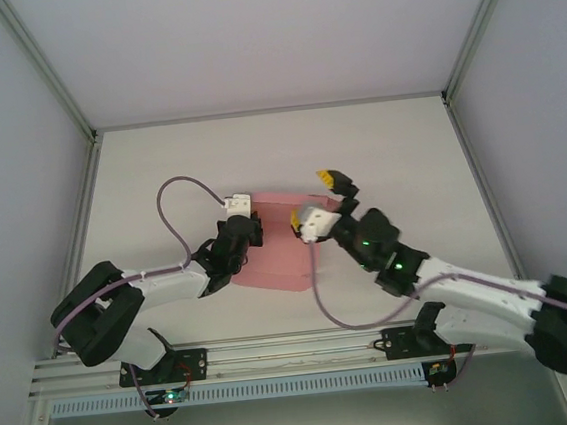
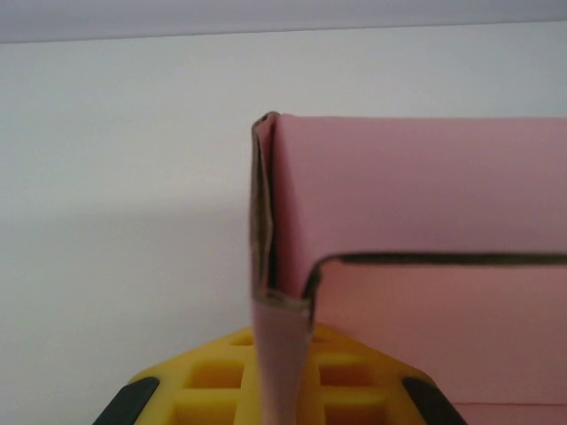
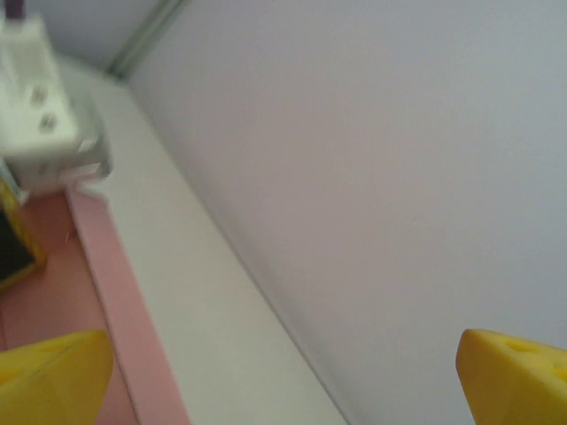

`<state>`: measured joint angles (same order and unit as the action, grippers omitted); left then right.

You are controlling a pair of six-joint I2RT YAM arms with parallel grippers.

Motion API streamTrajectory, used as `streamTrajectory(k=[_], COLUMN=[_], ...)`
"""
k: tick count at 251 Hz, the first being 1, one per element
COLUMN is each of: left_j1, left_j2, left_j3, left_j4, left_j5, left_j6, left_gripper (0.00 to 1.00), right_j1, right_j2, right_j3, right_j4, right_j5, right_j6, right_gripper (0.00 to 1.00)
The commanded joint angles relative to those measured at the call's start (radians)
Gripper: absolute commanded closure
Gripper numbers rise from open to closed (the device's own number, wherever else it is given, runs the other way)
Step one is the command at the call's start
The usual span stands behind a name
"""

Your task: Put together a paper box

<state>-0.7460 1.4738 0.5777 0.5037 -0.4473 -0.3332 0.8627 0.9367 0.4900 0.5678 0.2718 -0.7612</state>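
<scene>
The paper box (image 1: 279,253) sits half-formed on the desk (image 1: 408,150). One wall stands just ahead of the left end effector (image 2: 280,382), which is clenched on its corner flap. The right end effector (image 3: 283,381) gapes empty, with the box to its lower left. Most of the folding looks undone.

A white table (image 1: 408,150) stands between plain pale-grey walls (image 1: 266,33). Aluminium posts (image 1: 43,67) rise at its far corners and a rail (image 1: 297,350) runs along the near edge. The light seems soft and even.
</scene>
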Motion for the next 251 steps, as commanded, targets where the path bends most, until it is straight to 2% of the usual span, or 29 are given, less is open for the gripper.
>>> streamTrajectory(k=[1,27,53,91,185,251], left_j1=[-0.002,-0.004,-0.003,-0.002,-0.003,-0.003], left_j2=[-0.031,-0.045,-0.059,-0.059,-0.047,-0.025], left_j3=[-0.015,-0.006,-0.013,-0.002,0.003,0.023], left_j4=[-0.024,-0.050,-0.041,-0.057,-0.037,-0.005], left_j5=[-0.040,-0.048,-0.037,-0.024,-0.008,0.055], left_j6=[0.012,0.019,0.024,0.023,0.010,-0.001], left_gripper=[1.00,1.00,1.00,1.00,1.00,1.00], right_j1=[-0.054,-0.139,-0.245,-0.350,-0.371,-0.373], right_j2=[-0.138,-0.210,-0.206,-0.158,0.019,0.103], right_j3=[-0.039,-0.026,-0.002,-0.013,0.038,0.046], right_j4=[-0.062,-0.137,-0.207,-0.219,-0.259,-0.237], right_j5=[-0.134,-0.071,-0.031,-0.152,-0.265,-0.376], right_j6=[0.220,0.333,0.457,0.531,0.542,0.559], right_gripper=[0.02,0.02,0.02,0.02,0.02,0.02])
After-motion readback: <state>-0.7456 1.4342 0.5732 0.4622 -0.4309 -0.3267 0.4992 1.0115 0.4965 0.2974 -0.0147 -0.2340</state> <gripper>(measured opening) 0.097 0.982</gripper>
